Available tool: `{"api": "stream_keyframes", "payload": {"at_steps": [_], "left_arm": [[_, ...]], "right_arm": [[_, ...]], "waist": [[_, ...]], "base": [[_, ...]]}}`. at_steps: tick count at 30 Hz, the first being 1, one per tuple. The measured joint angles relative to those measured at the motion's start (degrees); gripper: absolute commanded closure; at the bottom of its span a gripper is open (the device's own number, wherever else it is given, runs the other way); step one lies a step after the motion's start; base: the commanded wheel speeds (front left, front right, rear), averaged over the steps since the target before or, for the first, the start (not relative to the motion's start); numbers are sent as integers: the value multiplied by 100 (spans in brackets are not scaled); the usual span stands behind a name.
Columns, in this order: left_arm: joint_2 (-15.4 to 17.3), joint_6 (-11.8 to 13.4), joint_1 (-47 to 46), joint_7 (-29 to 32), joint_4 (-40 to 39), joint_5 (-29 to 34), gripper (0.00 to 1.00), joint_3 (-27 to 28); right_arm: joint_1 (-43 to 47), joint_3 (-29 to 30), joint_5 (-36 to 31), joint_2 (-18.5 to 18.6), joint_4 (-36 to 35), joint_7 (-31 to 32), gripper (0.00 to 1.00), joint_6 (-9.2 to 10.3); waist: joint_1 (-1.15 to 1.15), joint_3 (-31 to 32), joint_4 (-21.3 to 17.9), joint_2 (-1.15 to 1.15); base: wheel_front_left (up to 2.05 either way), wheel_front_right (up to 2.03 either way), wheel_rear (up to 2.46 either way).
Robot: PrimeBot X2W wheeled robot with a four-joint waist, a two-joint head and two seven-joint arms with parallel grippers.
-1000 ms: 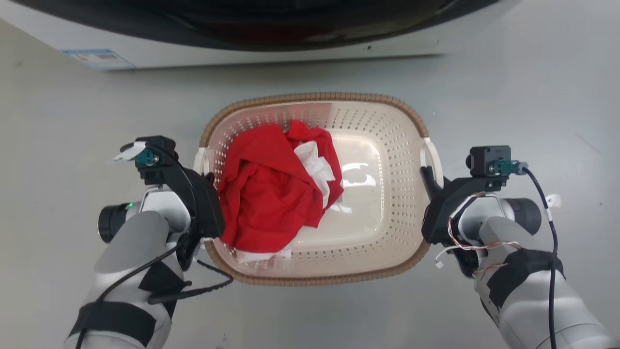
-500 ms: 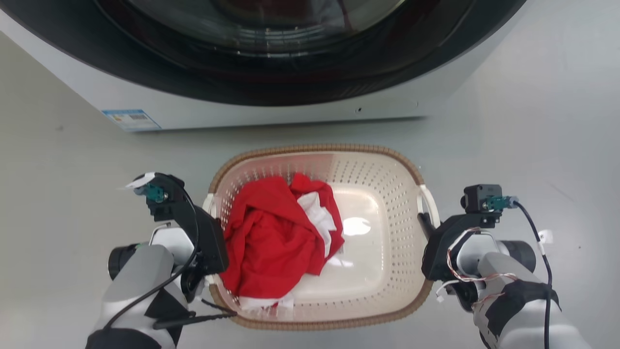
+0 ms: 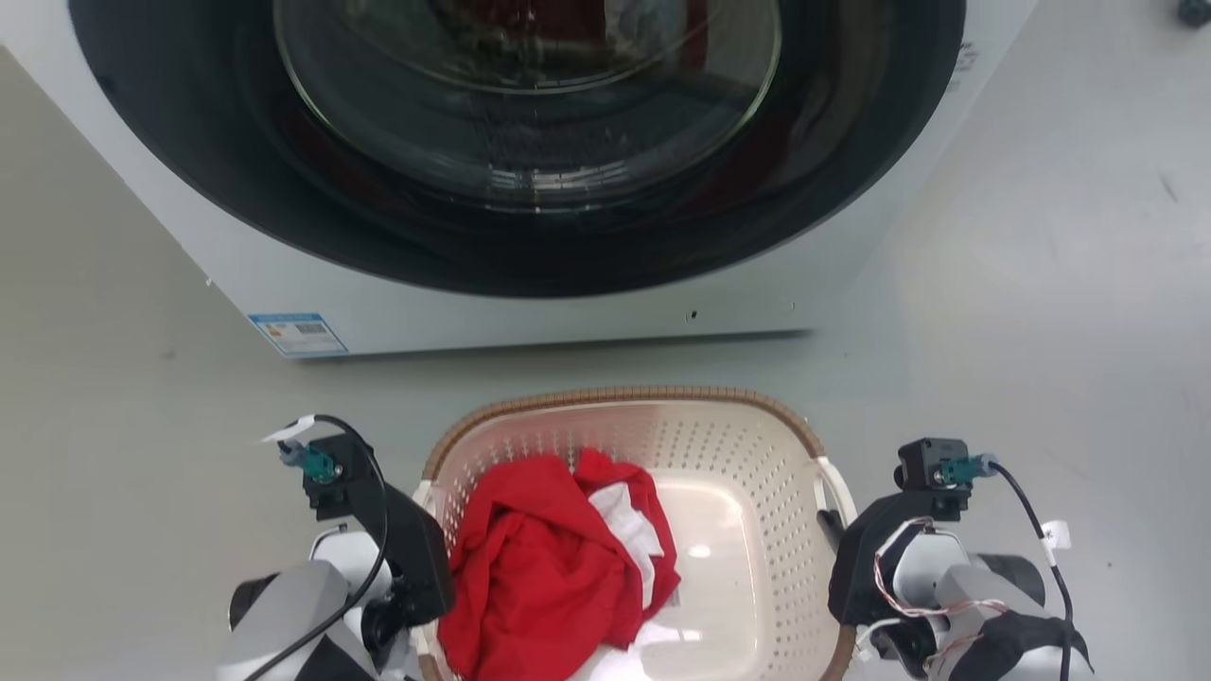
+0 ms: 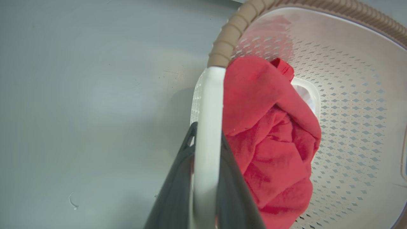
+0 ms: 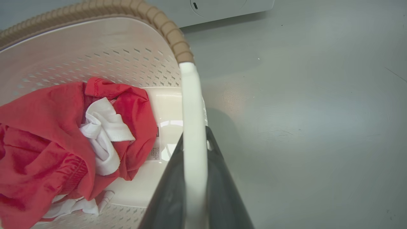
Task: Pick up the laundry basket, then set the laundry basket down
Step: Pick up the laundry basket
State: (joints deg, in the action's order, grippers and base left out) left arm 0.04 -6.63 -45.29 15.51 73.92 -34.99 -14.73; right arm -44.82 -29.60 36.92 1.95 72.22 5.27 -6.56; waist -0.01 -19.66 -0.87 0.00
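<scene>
The cream laundry basket [image 3: 624,395], with a brown woven-look rim, lies at the bottom centre of the head view, between my two arms. Red and white clothes [image 3: 539,577] lie in its left half. My left gripper [image 3: 416,515] is shut on the white left handle [image 4: 208,105], with one dark finger on each side of the bar. My right gripper [image 3: 833,525] is likewise shut on the white right handle [image 5: 190,101]. The basket's near edge is cut off by the picture's bottom. A shadow falls on the floor beside each handle in the wrist views.
A white front-loading washer [image 3: 530,312] with a dark round glass door stands close behind the basket, a blue label [image 3: 298,333] at its lower left corner. Bare grey floor [image 3: 1041,331] spreads to both sides.
The head camera has swung upward, so the washer door has come into the picture and the basket sits lower and smaller. Both grippers stay shut on the handles.
</scene>
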Motion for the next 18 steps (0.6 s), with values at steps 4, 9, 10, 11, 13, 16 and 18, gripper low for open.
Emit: {"api": "stream_keyframes", "payload": {"at_steps": [4,9,10,11,13,16,18], "left_arm": [[-3,0,196,91,5,-42,100,19],[-8,0,482,212,10,-89,100,47],[-8,0,530,236,11,-96,100,51],[-8,0,573,264,12,-111,100,54],[-9,1,651,314,13,-124,100,55],[-12,3,758,365,14,-127,100,56],[-14,5,831,415,15,-131,100,58]], "right_arm": [[166,-2,62,-15,24,107,100,-2],[396,-19,153,-33,46,246,100,-29],[443,-20,185,-35,49,276,100,-34],[482,-22,201,-41,60,286,100,-35],[560,-24,219,-45,64,333,100,-38],[667,-24,243,-47,76,383,100,-45],[722,-25,250,-54,86,435,100,-48]], "waist": [[0,258,14,0],[0,576,24,0],[0,636,24,0],[0,698,24,0],[0,814,24,0],[0,984,23,0],[0,1095,22,0]], "base": [[0,0,0],[0,0,0],[0,0,0],[0,0,0],[0,0,0],[0,0,0],[0,0,0]]}}
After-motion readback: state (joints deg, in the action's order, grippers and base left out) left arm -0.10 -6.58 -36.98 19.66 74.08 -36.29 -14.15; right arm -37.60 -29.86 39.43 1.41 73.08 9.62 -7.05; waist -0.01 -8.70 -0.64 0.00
